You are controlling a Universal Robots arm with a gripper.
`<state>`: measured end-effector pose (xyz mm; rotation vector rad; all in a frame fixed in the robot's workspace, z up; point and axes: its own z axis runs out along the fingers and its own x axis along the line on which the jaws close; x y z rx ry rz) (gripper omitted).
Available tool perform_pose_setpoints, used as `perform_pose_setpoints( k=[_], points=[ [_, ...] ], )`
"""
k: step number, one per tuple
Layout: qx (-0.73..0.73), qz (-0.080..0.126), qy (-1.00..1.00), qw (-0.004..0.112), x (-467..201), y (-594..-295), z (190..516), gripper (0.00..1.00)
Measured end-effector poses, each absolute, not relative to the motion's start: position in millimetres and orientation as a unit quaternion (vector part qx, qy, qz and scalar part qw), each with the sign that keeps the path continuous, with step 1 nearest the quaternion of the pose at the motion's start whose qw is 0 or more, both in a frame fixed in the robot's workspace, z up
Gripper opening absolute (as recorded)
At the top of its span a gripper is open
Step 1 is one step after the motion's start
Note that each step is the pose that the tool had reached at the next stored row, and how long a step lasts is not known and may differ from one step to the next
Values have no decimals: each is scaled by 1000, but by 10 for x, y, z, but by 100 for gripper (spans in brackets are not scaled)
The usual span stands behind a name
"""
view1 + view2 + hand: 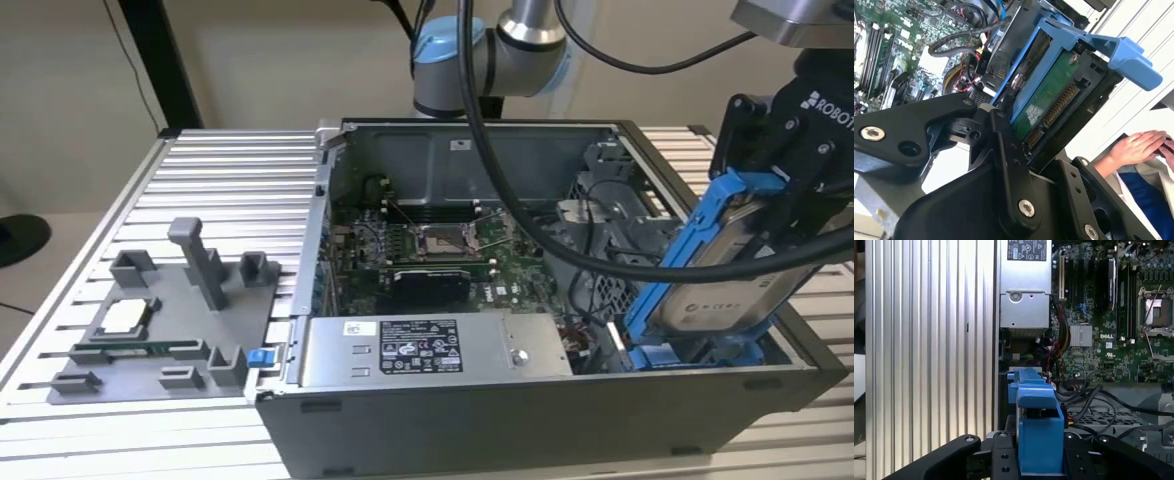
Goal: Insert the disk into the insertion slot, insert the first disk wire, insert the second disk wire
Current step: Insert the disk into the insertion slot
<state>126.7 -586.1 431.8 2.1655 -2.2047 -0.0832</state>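
Gripper (pixel 778 185) is clamped on the disk (pixel 727 285), which hangs tilted with its lower end just above the insertion slot (pixel 687 355) (contact cannot be told). Judged not seated; both wire steps outstanding.

1. Disk (pixel 727 290): one, in a blue carrier.
2. Gripper (pixel 1040 447): one.
3. Insertion slot (pixel 667 355): one.
4. Computer case (pixel 534 420): one, open.
5. Power-supply box (pixel 414 350): one.
6. Grey parts tray (pixel 174 325): one.
7. Person's hand (pixel 1136 147): one counted for certain.
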Motion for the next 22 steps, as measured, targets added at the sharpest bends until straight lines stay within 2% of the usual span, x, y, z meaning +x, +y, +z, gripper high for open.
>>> perform_pose_setpoints(
  k=[9, 22],
  points=[
    [700, -32, -713, 20, 1289, -5824, 4268, 0],
    [700, -32, -713, 20, 1289, -5808, 4253, 0]
  ],
)
